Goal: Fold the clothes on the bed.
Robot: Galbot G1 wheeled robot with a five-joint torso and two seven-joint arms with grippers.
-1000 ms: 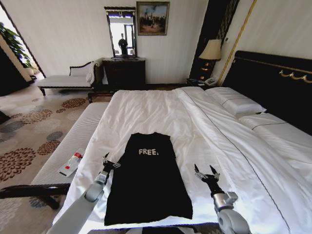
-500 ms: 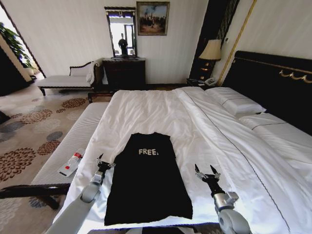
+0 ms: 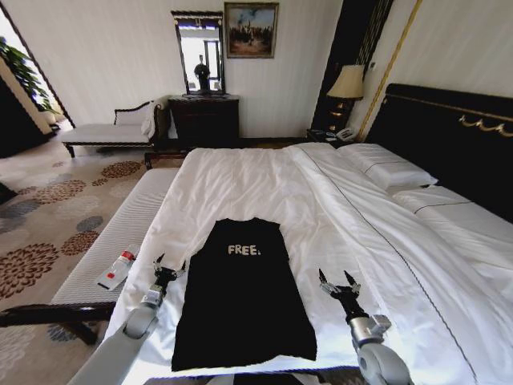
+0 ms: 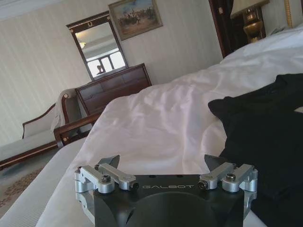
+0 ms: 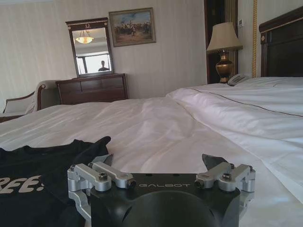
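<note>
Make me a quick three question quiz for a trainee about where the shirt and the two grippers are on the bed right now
1. True or false: the black T-shirt lies flat on the bed, lettering up, sleeves along its sides.
2. Which gripper is beside the shirt's edge nearer the striped bench? A) left gripper B) right gripper C) neither
3. Fill in: both grippers have their fingers ____ and hold nothing.

Key
1. True: it forms a narrow dark rectangle with FREE showing.
2. A: the left gripper is by that edge; the right one is over white sheet on the shirt's other side, apart from the fabric.
3. Open: the wrist views show the fingers spread with bare bedding between them.
</note>
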